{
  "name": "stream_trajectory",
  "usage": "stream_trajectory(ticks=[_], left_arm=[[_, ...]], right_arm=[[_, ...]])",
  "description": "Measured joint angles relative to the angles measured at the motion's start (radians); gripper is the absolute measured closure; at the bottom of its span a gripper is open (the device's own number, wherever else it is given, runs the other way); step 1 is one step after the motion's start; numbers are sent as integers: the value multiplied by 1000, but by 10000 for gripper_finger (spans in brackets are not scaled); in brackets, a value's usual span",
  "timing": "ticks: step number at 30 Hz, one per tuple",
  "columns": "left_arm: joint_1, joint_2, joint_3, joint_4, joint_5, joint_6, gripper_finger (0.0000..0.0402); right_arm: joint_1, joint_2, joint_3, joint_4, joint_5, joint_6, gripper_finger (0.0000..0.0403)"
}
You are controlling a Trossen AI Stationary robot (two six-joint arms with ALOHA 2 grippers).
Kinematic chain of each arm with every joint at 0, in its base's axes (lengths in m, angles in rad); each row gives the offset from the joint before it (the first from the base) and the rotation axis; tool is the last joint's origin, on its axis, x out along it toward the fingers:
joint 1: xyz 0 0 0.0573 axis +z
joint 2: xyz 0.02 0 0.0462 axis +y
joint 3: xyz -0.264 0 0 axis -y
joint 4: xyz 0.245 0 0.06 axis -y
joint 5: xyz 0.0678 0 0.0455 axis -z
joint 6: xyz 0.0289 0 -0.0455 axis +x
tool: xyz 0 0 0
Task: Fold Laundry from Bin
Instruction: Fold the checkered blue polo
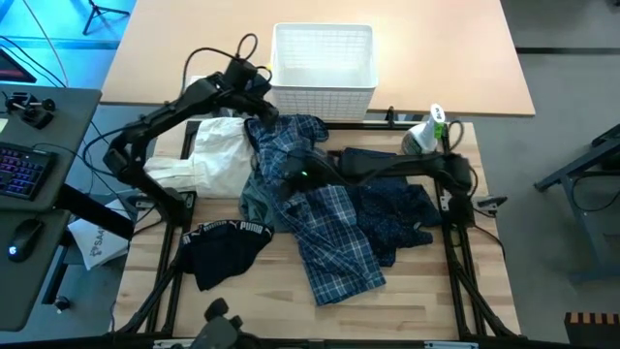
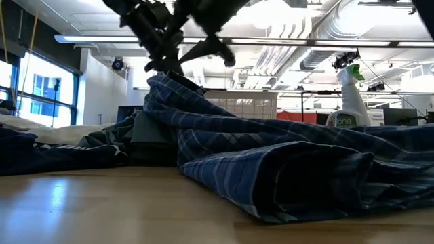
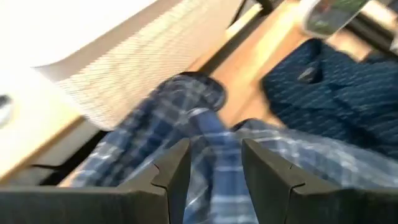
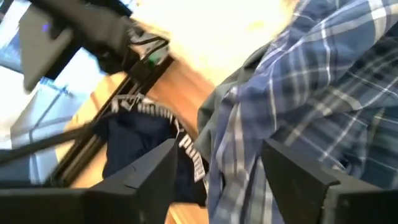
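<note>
- While the high view lays out the whole pale wooden table (image 1: 242, 301), it also shows the white rectangular lattice-sided plastic bin (image 1: 324, 60) standing at the far edge, with nothing visible inside it.
- Spread across the table in front of that bin lie the blue-white plaid shirt (image 1: 329, 233), a white cloth (image 1: 215, 155) to its left, a grey-green top (image 1: 254, 202) peeking from under the plaid, navy dotted trousers (image 1: 397, 218) on the right and a black piece with white Puma lettering (image 1: 225, 247) near the front left.
- From the left wrist view, the left gripper (image 3: 216, 167) has its two dark fingers (image 3: 177, 171) set narrowly on either side of a raised ridge of plaid cloth, just in front of the bin wall; whether they actually pinch it I cannot tell.
- Seen from its own wrist, the right gripper (image 4: 217, 171) stands wide, fingers apart over the plaid and the grey-green fabric, holding nothing.
- Only the low view shows the plaid lifted into a peak under the dark grippers, with a white spray bottle with a green trigger (image 2: 350, 95) behind.
- Looking down from above, both grippers' fingertips are lost against the dark arms and cloth.
- Much of the grey-green top is covered by plaid.
</note>
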Motion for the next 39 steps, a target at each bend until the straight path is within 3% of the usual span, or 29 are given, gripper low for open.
stream_trajectory(ticks=[4,7,12,14,16,20,25,31,35,39], left_arm=[[20,-12,1,-55,-24,32,273],[26,-11,1,-76,-26,44,273],[30,-11,1,-83,-25,47,273],[30,-11,1,-97,-25,45,273],[30,-11,1,-110,-25,44,273],[30,-11,1,-117,-24,44,273],[30,-11,1,-115,-36,45,273],[30,-11,1,-105,-166,73,273],[30,-11,1,-105,-215,105,273],[30,-11,1,-106,-217,107,273]], right_arm=[[-27,103,126,-63,-27,67,165],[-35,159,174,-98,-32,112,191],[-44,196,192,-167,-93,73,297],[-51,172,195,-206,-109,19,357],[-61,142,195,-256,-128,-66,390],[-91,61,195,-350,-210,-208,383],[-156,0,197,-505,-130,-255,398],[-218,45,86,-374,-266,-412,400],[-220,84,-16,-392,-169,-424,397],[-238,66,-7,-546,-52,-395,394]])
